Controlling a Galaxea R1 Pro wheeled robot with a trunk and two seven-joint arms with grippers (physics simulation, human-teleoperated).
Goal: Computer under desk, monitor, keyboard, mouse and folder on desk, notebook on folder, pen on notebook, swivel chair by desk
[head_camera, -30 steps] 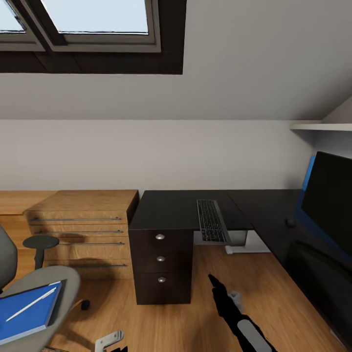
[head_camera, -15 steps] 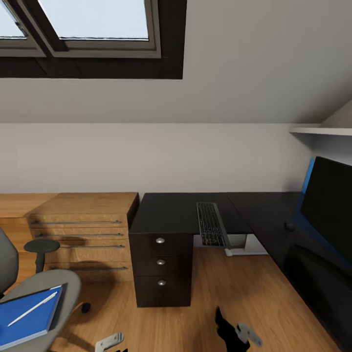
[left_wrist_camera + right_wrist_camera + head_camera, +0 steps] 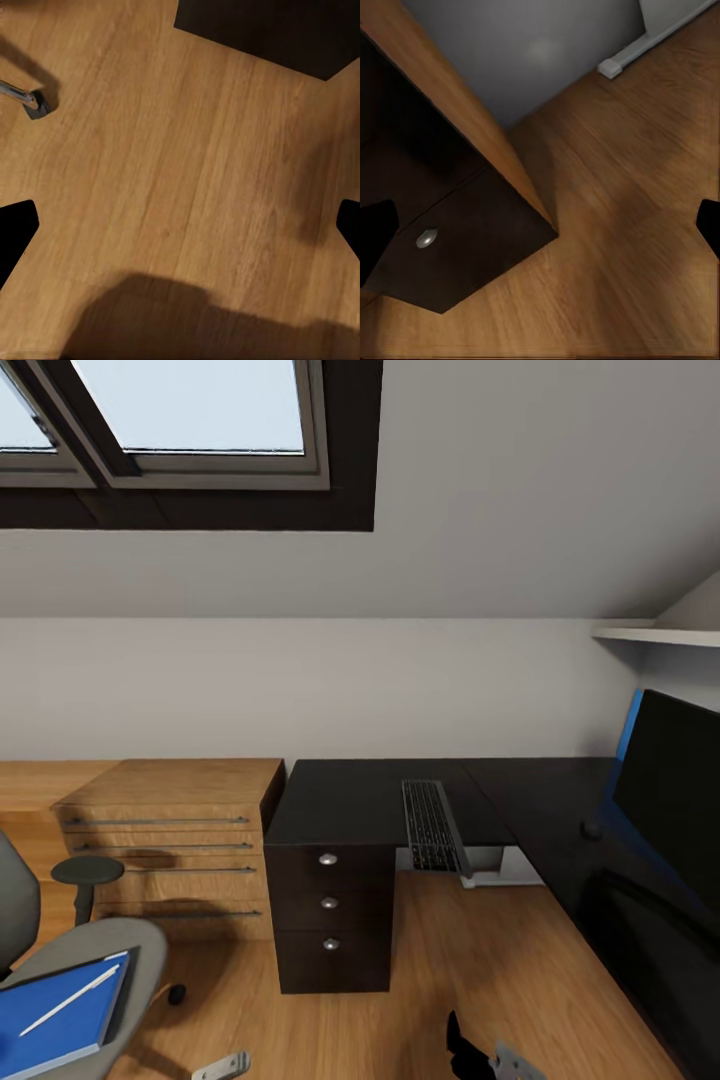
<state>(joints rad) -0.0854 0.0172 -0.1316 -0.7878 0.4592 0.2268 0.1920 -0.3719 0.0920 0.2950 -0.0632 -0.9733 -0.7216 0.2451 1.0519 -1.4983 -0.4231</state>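
Right end effector (image 3: 478, 1055) at 6 o'clock, low over light wood floor (image 3: 470, 960); fingers spread wide in right wrist view, holding nothing. Left end effector (image 3: 180, 225) likewise open, empty, above floor. Bright blue folder (image 3: 55, 1015) with thin white pen (image 3: 68, 1000) on grey swivel chair (image 3: 110, 950) seat, 8 o'clock. Dark-keyed keyboard (image 3: 432, 825) on black L-shaped table (image 3: 350, 800), 5 o'clock, overhanging edge. Black flat monitor (image 3: 675, 790) and small dark mouse (image 3: 592, 828) on table, 3 o'clock.

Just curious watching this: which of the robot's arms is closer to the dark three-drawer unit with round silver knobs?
Right. The right pincer sits low beside the dark three-drawer unit, its camera seeing a knob. The left pincer lies further off, toward the chair.
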